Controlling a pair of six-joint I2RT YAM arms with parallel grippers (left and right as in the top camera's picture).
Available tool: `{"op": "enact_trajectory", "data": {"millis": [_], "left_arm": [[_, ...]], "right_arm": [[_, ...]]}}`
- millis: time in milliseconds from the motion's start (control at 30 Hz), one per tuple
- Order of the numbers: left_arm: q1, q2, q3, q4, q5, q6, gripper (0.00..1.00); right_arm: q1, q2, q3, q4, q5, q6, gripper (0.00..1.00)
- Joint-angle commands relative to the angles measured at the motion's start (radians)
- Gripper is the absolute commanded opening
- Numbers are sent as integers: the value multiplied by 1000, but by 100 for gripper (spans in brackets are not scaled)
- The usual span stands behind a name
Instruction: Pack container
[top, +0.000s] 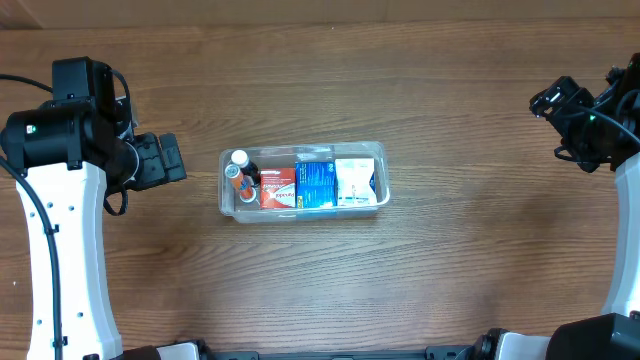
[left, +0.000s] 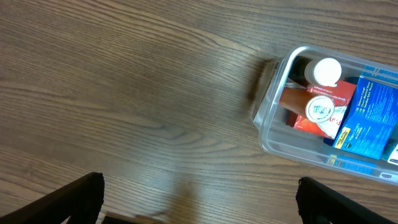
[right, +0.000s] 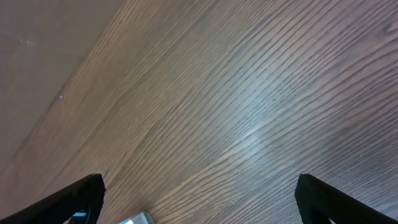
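wood-grain table carries the container at its centre, boxes and bottles inside. left gripper hangs near its left end, pointing at it, jaws spread wide, holding nothing. right gripper sits well apart at the far right edge, likewise spread wide and empty.

Container partly beyond frame edge

Open wooden table lies on every side of the container, free for approach. Inside, two bottles and three boxes crowd its floor.
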Motion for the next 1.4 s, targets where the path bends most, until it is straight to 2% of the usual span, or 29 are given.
{"op": "enact_trajectory", "data": {"millis": [0, 67, 167, 267, 433, 467, 733, 833, 1100, 1367], "left_arm": [[7, -12, -8, -16, 16, 25, 100], [2, -42, -8, 6, 34, 14, 100], [0, -167, -30, 189, 90, 15, 100], [0, -304, -135, 312, 100, 23, 100], [-14, -587, -537, 553, 130, 79, 100], [-30, -663, -666, 620, 150, 88, 100], [-51, -1073, -1271, 930, 233, 85, 100], [-52, -1173, -1391, 958, 233, 85, 100], [-92, -1290, -1523, 964, 217, 93, 100], [-101, -1315, -1527, 978, 190, 93, 100]], "right_arm": [[-2, -9, 8, 4, -5, 0, 100], [-2, -9, 8, 4, -5, 0, 100], [-2, -9, 8, 4, -5, 0, 100], [-2, -9, 8, 4, -5, 0, 100], [-2, -9, 8, 4, -5, 0, 100], [-2, -9, 8, 4, -5, 0, 100], [-2, -9, 8, 4, -5, 0, 100], [-2, -9, 8, 4, -5, 0, 100], [-2, -9, 8, 4, -5, 0, 100], [-2, -9, 8, 4, -5, 0, 100]]}}
